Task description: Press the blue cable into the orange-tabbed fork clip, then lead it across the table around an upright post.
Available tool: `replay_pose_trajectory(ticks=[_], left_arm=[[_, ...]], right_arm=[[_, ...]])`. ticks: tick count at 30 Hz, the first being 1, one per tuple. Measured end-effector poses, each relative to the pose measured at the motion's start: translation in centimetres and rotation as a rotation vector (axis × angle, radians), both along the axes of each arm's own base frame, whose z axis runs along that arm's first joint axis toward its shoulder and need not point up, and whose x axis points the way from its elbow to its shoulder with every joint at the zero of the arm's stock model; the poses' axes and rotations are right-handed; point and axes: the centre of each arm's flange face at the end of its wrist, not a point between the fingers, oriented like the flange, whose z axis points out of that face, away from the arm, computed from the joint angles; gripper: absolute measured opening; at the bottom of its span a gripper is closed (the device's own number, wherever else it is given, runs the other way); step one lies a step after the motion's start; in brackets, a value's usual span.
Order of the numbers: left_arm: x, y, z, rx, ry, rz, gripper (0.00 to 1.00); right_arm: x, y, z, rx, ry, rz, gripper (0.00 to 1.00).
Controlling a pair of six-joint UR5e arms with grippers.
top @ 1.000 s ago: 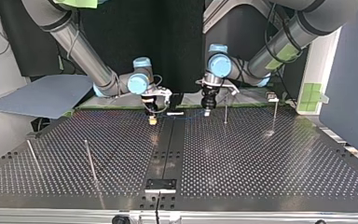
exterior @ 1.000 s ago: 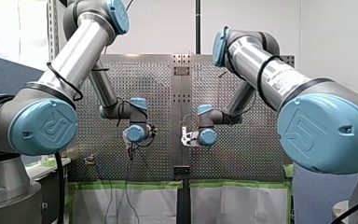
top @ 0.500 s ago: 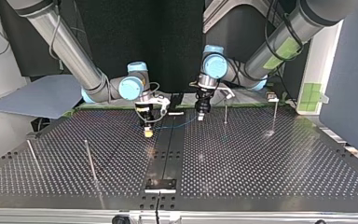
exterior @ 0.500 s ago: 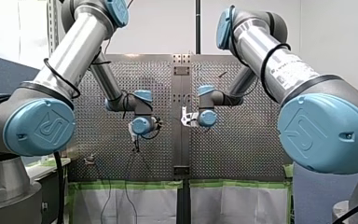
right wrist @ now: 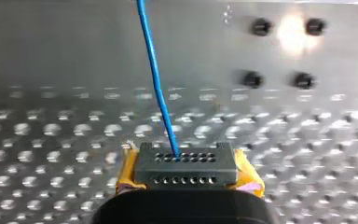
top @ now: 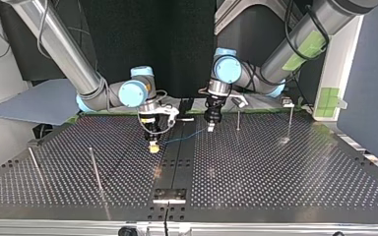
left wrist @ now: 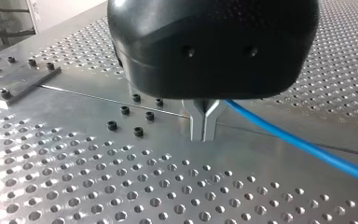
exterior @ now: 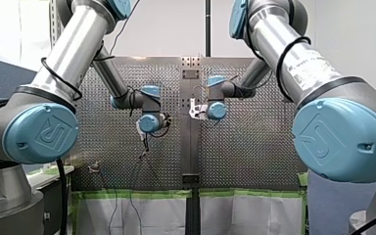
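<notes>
Perforated table (top: pixel 275 172) — blue cable (right wrist: pixel 166 116) pinched in right pincer (right wrist: pixel 185 168).

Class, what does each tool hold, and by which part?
Both pinch the blue cable: my right tool and my left tool, at opposite ends of one span.

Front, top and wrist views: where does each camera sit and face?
Front view: behind and above my left arm and my right arm, looking over the perforated table.
Top view: across the table, facing the arms; my left gripper and my right gripper show.
Left wrist view: on that wrist, looking along its metal fingers at the table.
Right wrist view: on that wrist, looking past its yellow pads.
Shared: top and wrist views show the blue cable.
</notes>
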Motion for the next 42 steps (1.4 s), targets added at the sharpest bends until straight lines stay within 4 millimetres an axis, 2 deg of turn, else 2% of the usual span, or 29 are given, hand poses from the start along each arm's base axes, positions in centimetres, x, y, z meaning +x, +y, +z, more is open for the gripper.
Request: replay_pose_trajectory(ticks=[7,18,28,42], left_arm=[[-0.1,-0.3,1.6,-0.014,-0.011,-0.005,0.0],[0.7,-1.4,4.1,-0.027,-0.018,-0.015,0.0],[0.8,-1.4,8.6,-0.101,-0.071,-0.021,0.0],[0.9,-2.1,9.9,-0.122,-0.084,-0.054,0.0]], right_arm=[[-0.1,0.5,2.9,-0.025,-0.01,0.003,0.0],[-0.4,1.0,6.1,-0.052,-0.027,0.003,0.0],[-1.1,1.6,10.4,-0.096,-0.061,0.0,0.0],[-1.8,1.8,12.8,-0.113,-0.076,-0.007,0.0]])
